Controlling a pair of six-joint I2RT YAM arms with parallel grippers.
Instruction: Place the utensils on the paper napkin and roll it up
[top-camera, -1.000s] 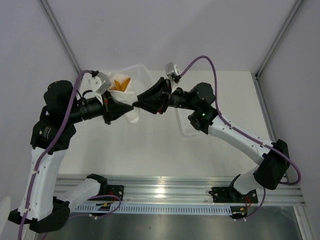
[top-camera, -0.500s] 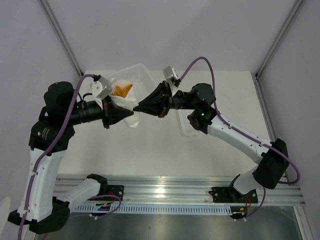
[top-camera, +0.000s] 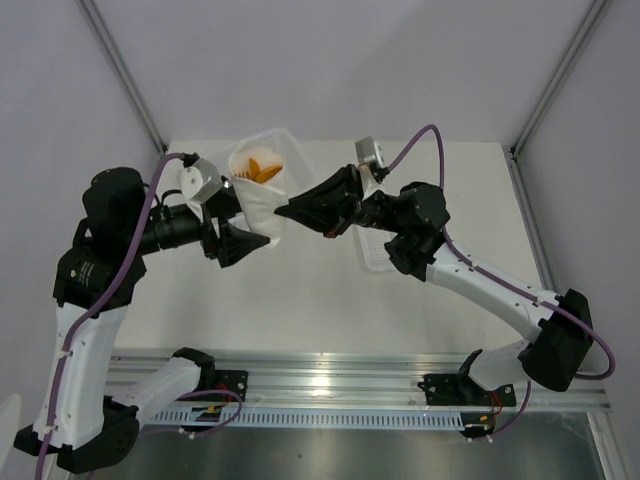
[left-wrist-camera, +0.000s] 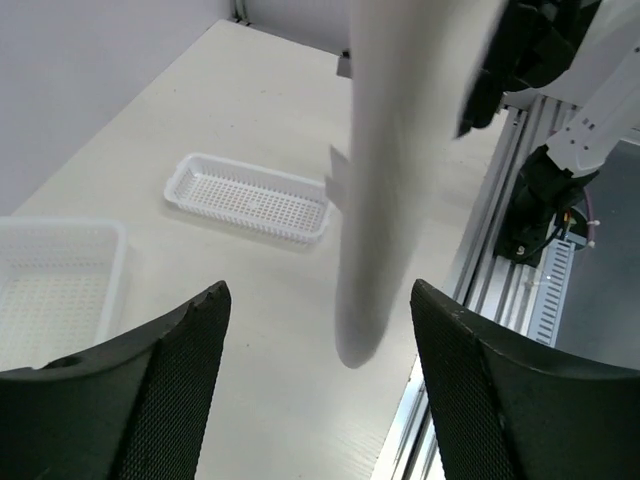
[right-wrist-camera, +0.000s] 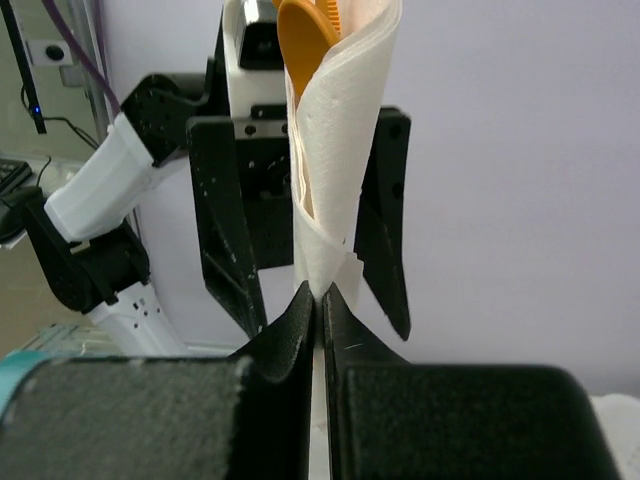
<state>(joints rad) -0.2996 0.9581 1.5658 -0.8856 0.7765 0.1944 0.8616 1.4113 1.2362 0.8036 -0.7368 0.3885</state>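
Observation:
The paper napkin (top-camera: 262, 200) is rolled into a white tube and hangs upright in the air above the table. The orange utensils (top-camera: 263, 170) stick out of its top end. My right gripper (top-camera: 283, 211) is shut on the roll's lower end (right-wrist-camera: 322, 270), and an orange spoon bowl (right-wrist-camera: 305, 35) shows at the top of the right wrist view. My left gripper (top-camera: 246, 222) is open, with its fingers (right-wrist-camera: 225, 220) on either side of the roll and apart from it. In the left wrist view the napkin (left-wrist-camera: 390, 150) is a blurred column beyond the open left gripper (left-wrist-camera: 318, 290).
A narrow white ribbed tray (top-camera: 375, 255) lies on the table under the right arm, also seen as the tray (left-wrist-camera: 250, 197). A large white slotted basket (top-camera: 288, 148) sits at the back, and its corner (left-wrist-camera: 55, 290) shows on the left. The aluminium rail (top-camera: 330, 385) runs along the near edge.
My left gripper has opened and let go of the napkin roll. The right gripper closed on the roll's lower end and now holds it alone, shifted slightly right.

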